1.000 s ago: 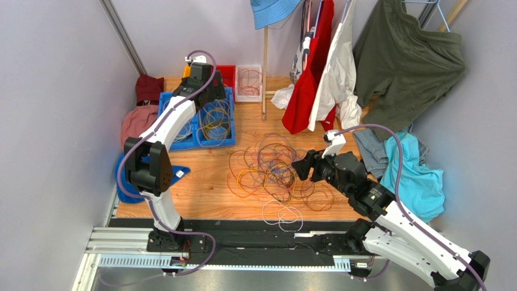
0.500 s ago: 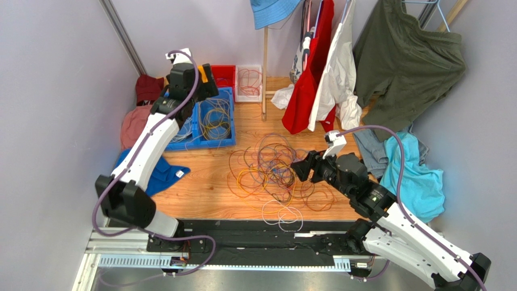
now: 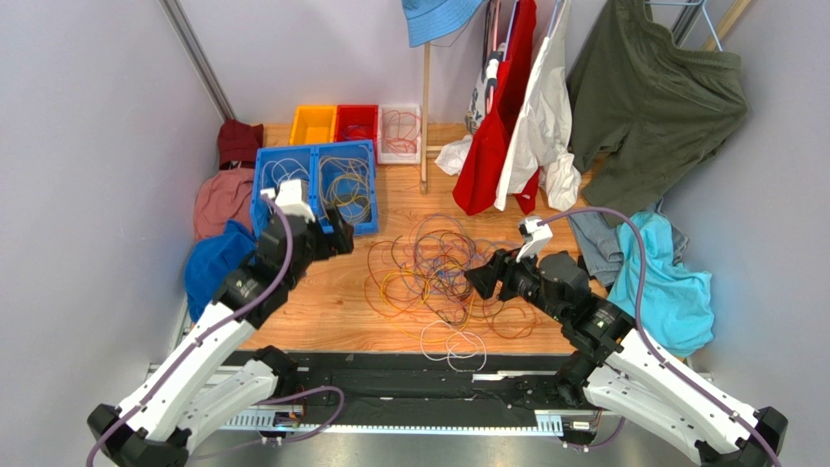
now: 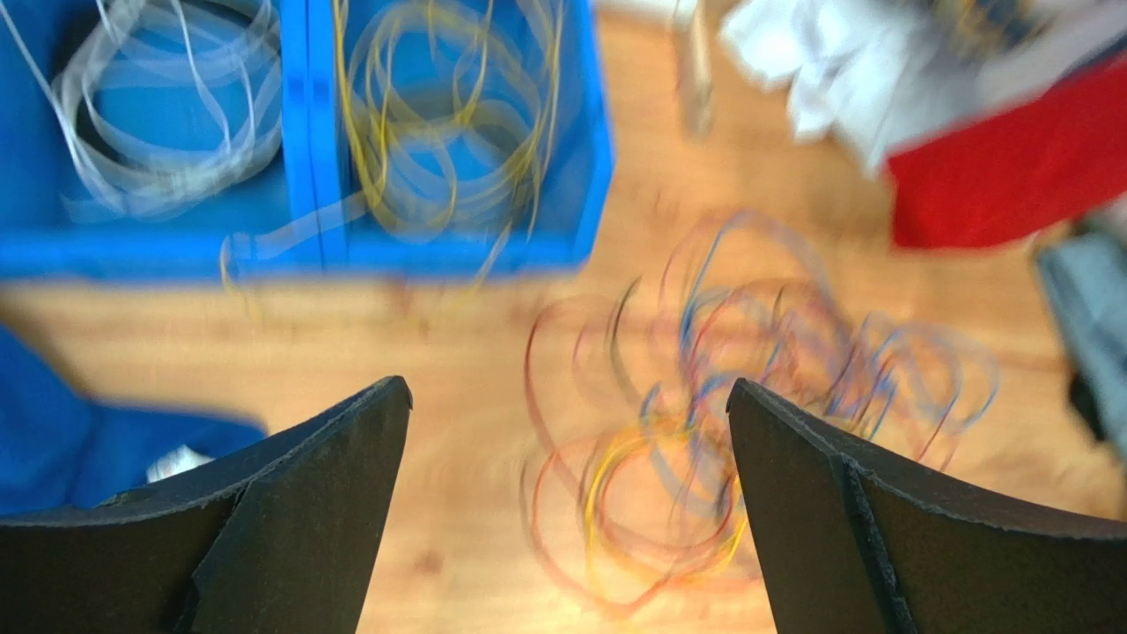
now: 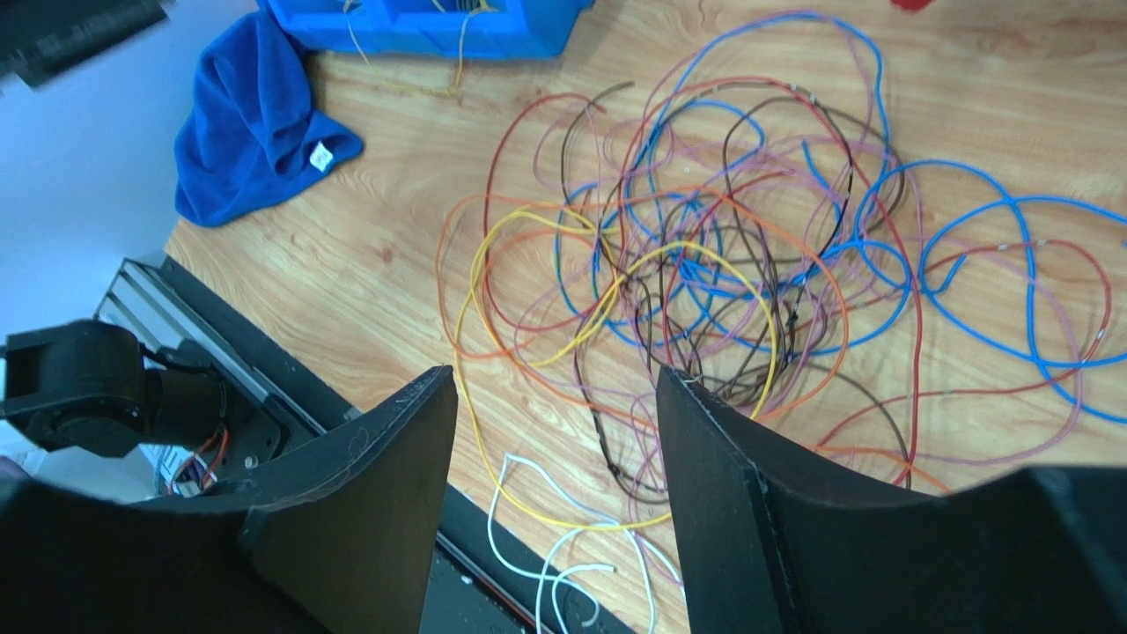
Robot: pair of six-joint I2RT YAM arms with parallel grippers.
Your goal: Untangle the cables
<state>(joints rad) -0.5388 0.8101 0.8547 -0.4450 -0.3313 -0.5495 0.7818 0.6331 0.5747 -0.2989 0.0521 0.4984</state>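
Left tool (jaws wide) hangs beside cables, right tool above.

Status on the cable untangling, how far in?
Partly done. Done: white cables and yellow cables lie coiled in separate compartments of the blue bin; reddish ones sit in the white tray. In hand: nothing; left gripper and right gripper are open and empty. Left: the big mixed tangle on the table, plus a white strand at its near edge.
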